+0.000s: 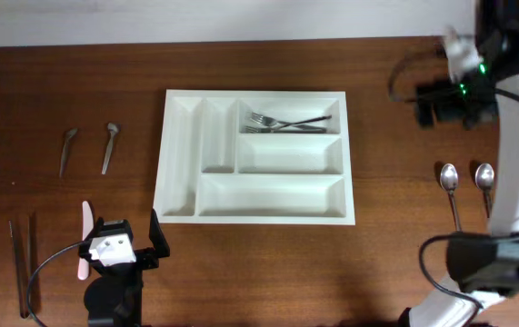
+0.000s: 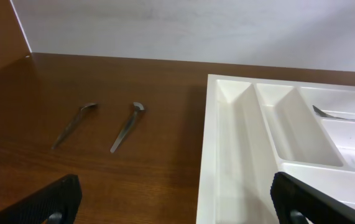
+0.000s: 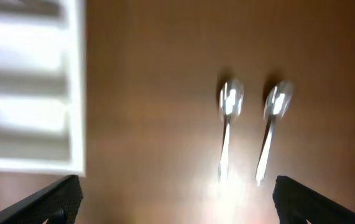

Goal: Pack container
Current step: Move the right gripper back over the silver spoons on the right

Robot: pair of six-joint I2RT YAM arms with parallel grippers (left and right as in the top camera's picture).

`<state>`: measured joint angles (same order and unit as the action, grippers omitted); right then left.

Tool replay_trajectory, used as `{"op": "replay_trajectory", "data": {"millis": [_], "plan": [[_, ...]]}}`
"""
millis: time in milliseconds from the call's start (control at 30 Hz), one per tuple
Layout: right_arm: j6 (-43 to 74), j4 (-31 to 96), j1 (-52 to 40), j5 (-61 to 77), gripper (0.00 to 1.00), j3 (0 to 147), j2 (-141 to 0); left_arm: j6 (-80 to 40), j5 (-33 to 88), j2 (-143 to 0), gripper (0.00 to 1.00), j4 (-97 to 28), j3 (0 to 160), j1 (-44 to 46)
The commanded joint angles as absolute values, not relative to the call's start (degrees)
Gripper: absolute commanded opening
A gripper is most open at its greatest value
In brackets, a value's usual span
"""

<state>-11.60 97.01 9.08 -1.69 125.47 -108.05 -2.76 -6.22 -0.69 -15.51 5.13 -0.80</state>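
The container, a large white cutlery tray [image 1: 179, 163], lies mid-table. Two forks [image 1: 286, 122] lie in its top right long compartment; the other compartments look empty. Two spoons [image 1: 448, 178] [image 1: 484, 176] lie on the table to its right. They also show in the blurred right wrist view [image 3: 229, 102] [image 3: 276, 102], just ahead of my open, empty right gripper [image 3: 177, 199]. My left gripper [image 1: 127, 234] is open and empty at the tray's near left corner [image 2: 209, 143]. Two metal utensils [image 2: 74, 124] [image 2: 127, 127] lie left of the tray.
Two thin dark sticks [image 1: 21, 263] lie at the far left near the front edge. A pink-and-white utensil [image 1: 84, 238] lies beside my left gripper. The right arm's white links and cables [image 1: 514, 154] stand over the right side. The tray's edge [image 3: 74, 93] shows in the right wrist view.
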Motion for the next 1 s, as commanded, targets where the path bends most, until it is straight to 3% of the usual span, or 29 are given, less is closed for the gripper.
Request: {"op": "replay_trajectory", "data": {"millis": [0, 400, 967], "plan": [[-16.19, 97.10, 15.09, -1.78, 0.99, 114.50, -106.45, -2.07, -5.80, -0.30, 0.99, -15.42, 4.86, -0.64], [-16.45, 85.54, 26.68, -0.45, 0.99, 91.39, -106.56, -2.07, -5.80, -0.30, 0.99, -15.42, 4.86, -0.64], [-25.30, 64.69, 27.40, -0.69, 0.99, 79.81, -107.26, -2.07, -5.80, -0.30, 0.99, -15.42, 4.86, -0.64]]}}
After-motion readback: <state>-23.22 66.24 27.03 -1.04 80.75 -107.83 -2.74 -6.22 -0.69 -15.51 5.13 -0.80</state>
